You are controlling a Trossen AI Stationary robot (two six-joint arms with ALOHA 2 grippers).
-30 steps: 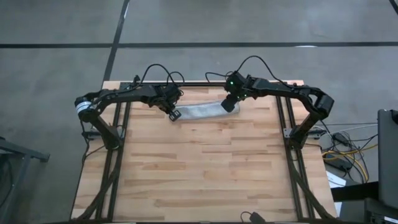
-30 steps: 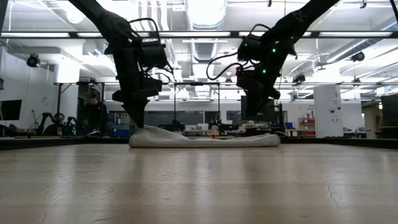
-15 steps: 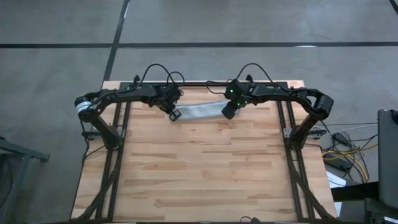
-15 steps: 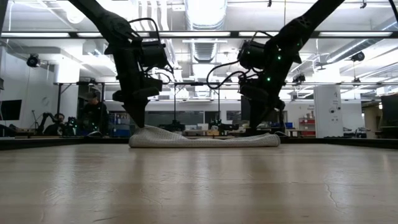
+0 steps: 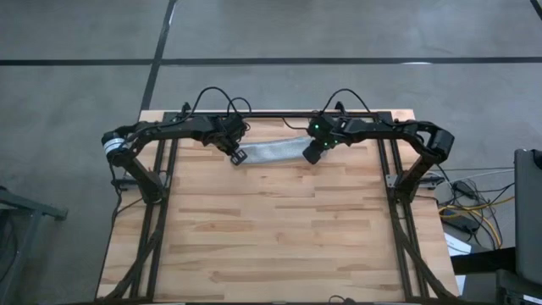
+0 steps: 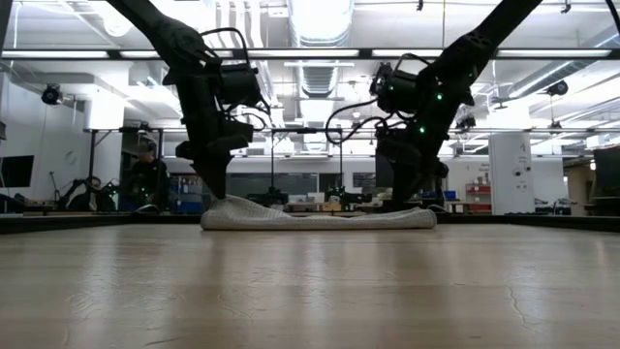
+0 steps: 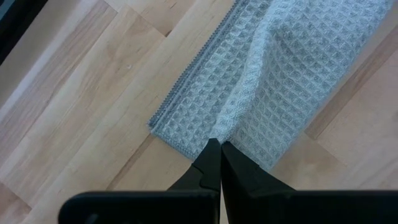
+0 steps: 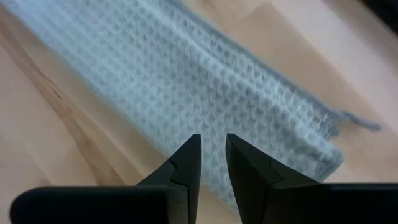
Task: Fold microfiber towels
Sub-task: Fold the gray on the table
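My right gripper [image 5: 312, 156] has dropped onto the towel [image 5: 269, 152] at the worktop's [image 5: 271, 237] far edge, fingers narrowly apart, my left gripper [image 5: 236, 156] pinches it, and its tag stays hidden.

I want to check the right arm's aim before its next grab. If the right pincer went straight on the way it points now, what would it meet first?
Most likely the towel: the right pincer points down at its folded edge with the fingers slightly apart, the wooden table just beneath. How far above the cloth the tips stand is unclear.
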